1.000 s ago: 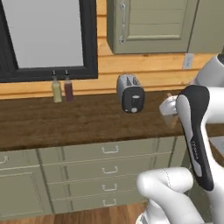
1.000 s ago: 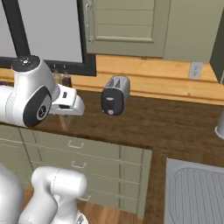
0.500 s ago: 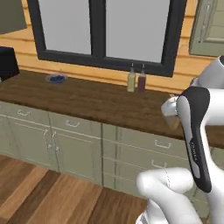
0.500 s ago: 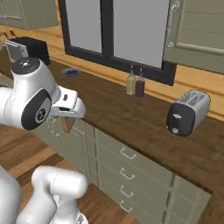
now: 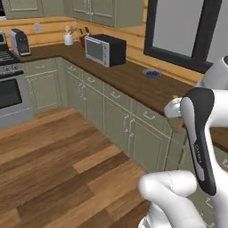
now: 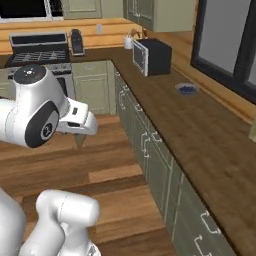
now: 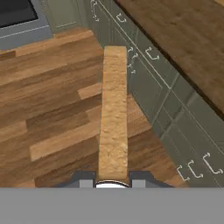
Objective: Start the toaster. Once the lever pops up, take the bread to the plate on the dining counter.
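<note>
Base has swung left since the earlier frame, toaster gone from view; pincer [image 7: 113, 183] clamped on bread [image 7: 113, 113], held edge-on over the floor — keep grip steady and level until the plate appears.

A black microwave [image 5: 105, 50] and a small blue dish [image 6: 188, 89] are observed on the brown surface [image 6: 200, 130]; a stove [image 5: 11, 84] is noted beyond.

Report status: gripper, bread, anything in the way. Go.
Gripper shut on the bread, slice edge-on, sticking out ahead of the fingers. Over wood floor, beside olive cabinets. Nothing close ahead of the slice.
</note>
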